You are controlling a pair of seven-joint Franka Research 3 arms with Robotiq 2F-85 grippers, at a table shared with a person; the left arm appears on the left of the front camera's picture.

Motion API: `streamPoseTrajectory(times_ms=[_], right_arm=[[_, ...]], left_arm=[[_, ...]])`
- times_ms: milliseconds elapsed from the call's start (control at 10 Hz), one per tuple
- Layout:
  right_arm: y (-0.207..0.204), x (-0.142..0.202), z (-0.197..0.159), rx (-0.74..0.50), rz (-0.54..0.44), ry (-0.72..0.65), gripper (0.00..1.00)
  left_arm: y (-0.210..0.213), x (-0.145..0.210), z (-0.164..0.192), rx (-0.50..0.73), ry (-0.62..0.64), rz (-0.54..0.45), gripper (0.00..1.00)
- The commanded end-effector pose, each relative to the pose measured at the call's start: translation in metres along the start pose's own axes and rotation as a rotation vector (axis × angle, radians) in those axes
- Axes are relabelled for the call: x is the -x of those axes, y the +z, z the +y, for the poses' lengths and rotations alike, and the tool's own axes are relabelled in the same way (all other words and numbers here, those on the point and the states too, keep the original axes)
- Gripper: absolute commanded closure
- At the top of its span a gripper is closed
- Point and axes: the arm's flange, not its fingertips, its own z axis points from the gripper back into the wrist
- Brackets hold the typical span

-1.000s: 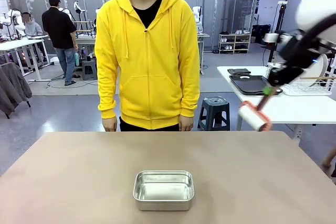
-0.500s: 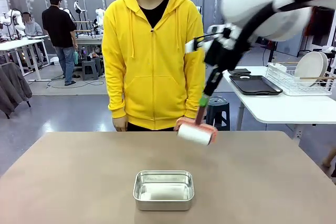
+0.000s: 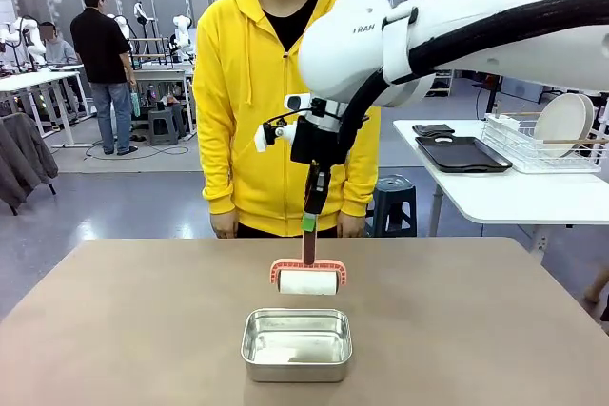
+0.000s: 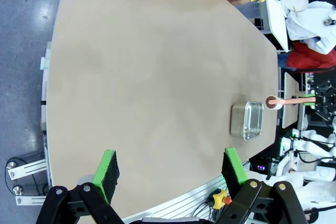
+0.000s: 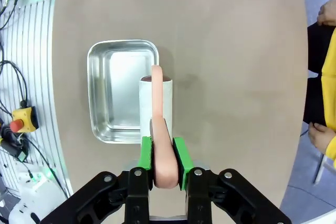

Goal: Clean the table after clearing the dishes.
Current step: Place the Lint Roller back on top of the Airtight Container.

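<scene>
Right arm has swung in from the robot's right side over the last second; the right gripper [image 3: 311, 219] is now over mid-table, jaws clamped on the handle of the lint roller [image 3: 308, 280]. Roller hangs handle-up, white barrel level, just above the far rim of the steel pan [image 3: 297, 344] and clear of the table [image 3: 124, 330]; not yet touching the top. Judgement: clearing looks done, wiping stage about to begin.

Left gripper [image 4: 170, 167] hovers above the table's near edge, jaws wide apart, holding nothing.

Dishes: two white plates stand in the wire rack [image 3: 514, 151] on the white side table, with a dark tray [image 3: 461, 153] beside it.

Steel pan: appears empty, though glare may hide small bits
</scene>
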Motion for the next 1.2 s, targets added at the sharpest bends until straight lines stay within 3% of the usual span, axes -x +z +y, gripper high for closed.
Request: streamPoseTrajectory(times_ms=[0, 600, 900, 1100], right_arm=[[-0.003, -0.008, 0.000, -0.015, 0.019, -0.093, 0.78], [-0.034, -0.019, 0.024, -0.033, 0.036, -0.134, 0.78], [-0.067, -0.019, 0.017, 0.004, 0.038, -0.172, 0.78], [-0.084, -0.015, 0.009, -0.034, 0.045, -0.201, 0.78]], left_arm=[[0.002, 0.001, -0.001, 0.006, 0.001, 0.000, 0.00], [0.002, 0.001, -0.001, 0.006, 0.001, 0.000, 0.00], [0.002, 0.001, -0.001, 0.006, 0.001, 0.000, 0.00], [0.002, 0.001, -0.001, 0.006, 0.001, 0.000, 0.00]])
